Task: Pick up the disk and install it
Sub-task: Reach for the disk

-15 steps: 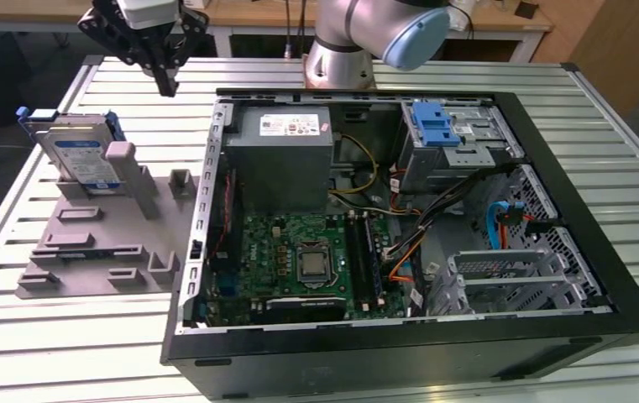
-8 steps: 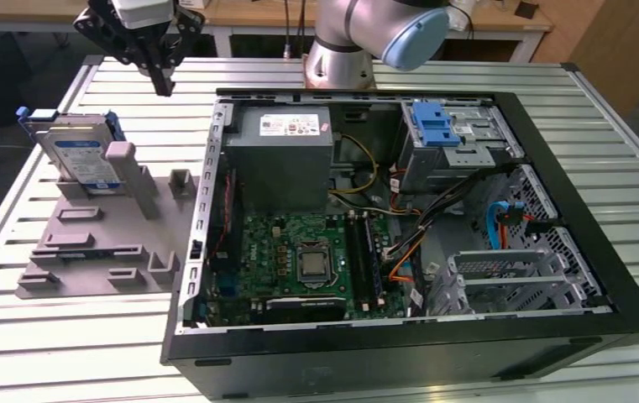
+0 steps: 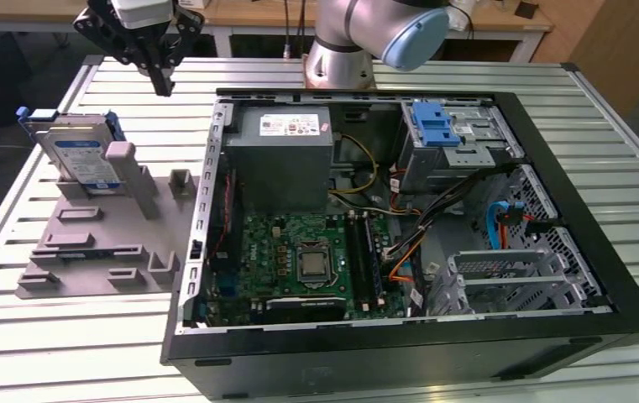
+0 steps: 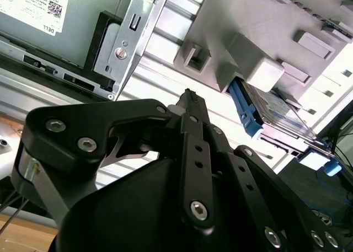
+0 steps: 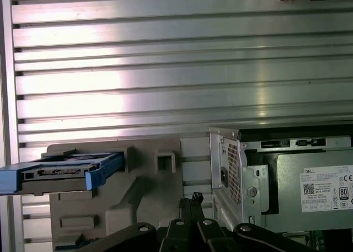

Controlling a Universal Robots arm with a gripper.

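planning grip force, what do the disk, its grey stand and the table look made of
By look, the disk: shiny silver metal with a paper-like label, framed in blue plastic; the grey stand: matte uniform grey, probably moulded or printed plastic; the table: ribbed metal with bright sheen, likely aluminium.

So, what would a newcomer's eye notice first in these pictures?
The open black computer case draws the eye first, taking the middle and the exterior view's right of the slatted table. On the exterior view's left the disk stands upright in a grey holder; the gripper hangs near it, shut and empty.
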